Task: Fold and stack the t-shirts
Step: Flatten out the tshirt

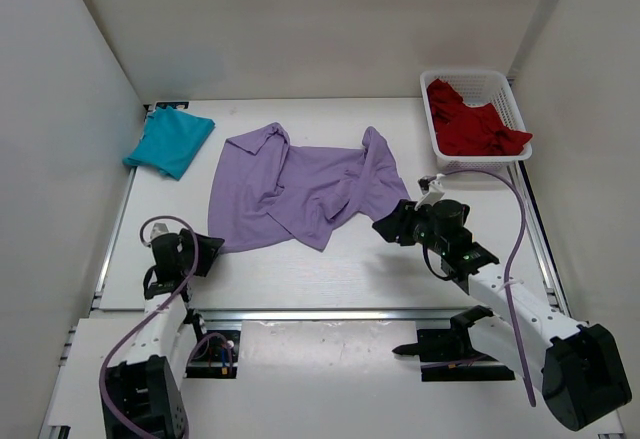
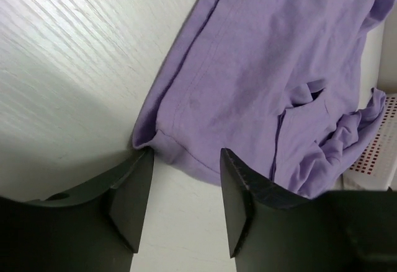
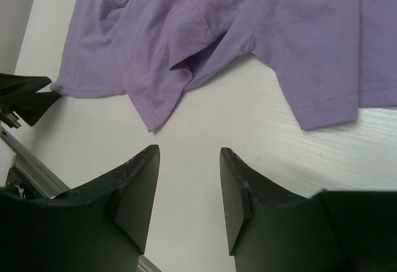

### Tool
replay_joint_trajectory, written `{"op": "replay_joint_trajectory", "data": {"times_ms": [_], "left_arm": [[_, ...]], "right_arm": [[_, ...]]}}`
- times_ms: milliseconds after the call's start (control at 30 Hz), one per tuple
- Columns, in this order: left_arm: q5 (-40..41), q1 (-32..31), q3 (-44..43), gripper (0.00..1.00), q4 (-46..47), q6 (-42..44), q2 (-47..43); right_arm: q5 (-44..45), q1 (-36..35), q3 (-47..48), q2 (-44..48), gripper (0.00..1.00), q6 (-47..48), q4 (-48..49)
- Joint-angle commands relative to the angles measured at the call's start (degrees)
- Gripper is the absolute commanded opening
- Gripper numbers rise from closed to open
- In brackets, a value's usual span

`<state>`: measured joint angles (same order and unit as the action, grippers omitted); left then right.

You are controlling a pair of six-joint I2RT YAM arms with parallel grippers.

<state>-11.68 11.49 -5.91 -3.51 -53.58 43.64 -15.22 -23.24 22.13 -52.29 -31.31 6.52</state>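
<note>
The lavender t-shirt (image 1: 295,189) lies rumpled and partly spread in the middle of the table. My left gripper (image 1: 207,248) is open at its near-left corner. In the left wrist view the hem of the lavender shirt (image 2: 260,67) lies right at the tips of the left gripper (image 2: 186,160), with its edge reaching in between the fingers. My right gripper (image 1: 392,226) is open by the shirt's near-right edge. In the right wrist view the right gripper (image 3: 189,154) holds nothing, and the shirt (image 3: 248,18) lies just ahead. The teal t-shirt (image 1: 170,142) sits folded at the back left. The red t-shirt (image 1: 475,124) is crumpled in the basket.
The white mesh basket (image 1: 470,74) stands at the back right corner. White walls enclose the table on three sides. A metal rail (image 1: 330,312) runs along the near edge in front of the arm bases. Bare table lies between the two grippers.
</note>
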Motion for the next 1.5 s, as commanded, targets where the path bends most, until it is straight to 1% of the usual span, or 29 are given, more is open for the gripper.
{"op": "replay_joint_trajectory", "data": {"times_ms": [0, 67, 200, 233, 267, 367, 467, 533, 567, 600, 667, 733, 767, 800, 867, 933, 967, 1067, 1167, 1200, 1333, 1400, 1433, 1467], "left_arm": [[4.1, -3.7, 2.6, 0.56, -0.4, -4.4, 2.6], [4.8, -3.4, 2.8, 0.52, 0.7, -4.8, 3.0], [4.6, -0.9, 1.7, 0.36, 2.5, -4.3, 5.0], [4.6, -0.7, 1.3, 0.31, 2.9, -3.7, 6.3], [4.9, -0.7, 0.9, 0.28, 2.6, -3.5, 6.4], [6.0, -0.3, -1.5, 0.09, 4.7, -2.1, 8.0], [7.2, -0.1, -5.0, 0.0, 5.3, 1.0, 10.7], [8.0, -0.3, -7.8, 0.0, 4.7, 3.0, 12.9], [8.2, -0.3, -9.7, 0.0, 4.5, 4.4, 13.4], [7.9, -0.3, -11.5, 0.0, 4.3, 5.8, 13.6], [7.0, -0.4, -13.8, 0.0, 4.9, 7.6, 13.6], [6.4, -1.6, -18.3, 0.0, 4.3, 9.8, 15.2], [5.8, -2.3, -20.3, 0.0, 4.0, 10.3, 16.1], [4.1, -3.0, -20.9, 0.0, 3.9, 11.6, 16.7], [3.6, -4.7, -23.3, 0.0, 3.5, 14.1, 17.4], [3.9, -6.6, -22.8, 0.0, 3.5, 14.8, 16.2], [4.2, -7.3, -21.7, 0.0, 3.5, 15.1, 15.3], [3.1, -8.8, -19.1, 0.0, 3.8, 15.0, 12.0], [2.3, -9.6, -17.0, 0.0, 4.6, 14.0, 9.0], [1.5, -9.8, -16.9, 0.0, 4.4, 14.0, 8.4], [0.3, -9.8, -16.8, 0.0, 4.3, 13.8, 7.7], [0.3, -10.3, -17.1, 0.0, 4.2, 13.5, 7.8], [0.7, -10.5, -17.1, 0.0, 3.7, 13.5, 8.0], [0.3, -10.6, -17.3, 0.0, 4.2, 13.6, 8.1]], "right_arm": [[-1.4, -0.7, -0.5, 1.0, 0.42, 0.3, 4.2], [-1.3, -0.2, -0.8, 1.3, 0.42, 0.3, 4.6], [-1.6, -0.6, -1.0, 1.8, 0.43, 0.3, 4.6], [-1.4, -0.3, -0.8, 2.1, 0.42, 0.3, 4.6], [-1.3, -0.8, -0.7, 2.1, 0.42, 0.2, 4.6], [-0.1, 0.0, -1.1, 2.3, 0.42, -0.1, 4.5], [2.3, 1.9, -0.6, 1.9, 0.42, -0.4, 2.6], [5.0, 3.9, -0.1, 1.2, 0.43, -0.2, 0.9], [7.4, 5.9, 0.4, 0.6, 0.43, -0.2, 0.2], [7.8, 7.8, 0.2, 0.0, 0.44, 0.5, -0.2], [9.5, 12.0, 0.5, -1.9, 0.44, 0.8, -0.6], [10.8, 16.5, 1.2, -5.9, 0.43, 1.2, 0.5], [10.8, 17.3, 1.8, -7.4, 0.43, 1.4, 0.6], [10.7, 18.1, 2.8, -10.9, 0.43, 2.2, 0.4], [8.6, 18.8, 4.6, -17.2, 0.44, 2.7, 0.9], [9.8, 17.6, 5.6, -20.6, 0.45, 2.7, 1.6], [9.6, 18.1, 5.7, -22.4, 0.45, 2.5, 1.8], [7.0, 18.3, 5.5, -25.0, 0.46, 1.3, 3.1], [10.3, 16.0, 5.5, -26.4, 0.46, 1.0, 3.4], [10.3, 15.7, 6.0, -27.5, 0.45, 1.0, 3.7], [9.3, 15.2, 8.4, -31.5, 0.3, 0.7, 3.1], [9.4, 15.9, 8.6, -32.9, 0.25, 0.2, 2.4], [9.0, 15.7, 8.5, -33.1, 0.21, 0.1, 2.9], [8.2, 16.4, 8.3, -33.0, 0.14, -0.2, 2.9]]}}
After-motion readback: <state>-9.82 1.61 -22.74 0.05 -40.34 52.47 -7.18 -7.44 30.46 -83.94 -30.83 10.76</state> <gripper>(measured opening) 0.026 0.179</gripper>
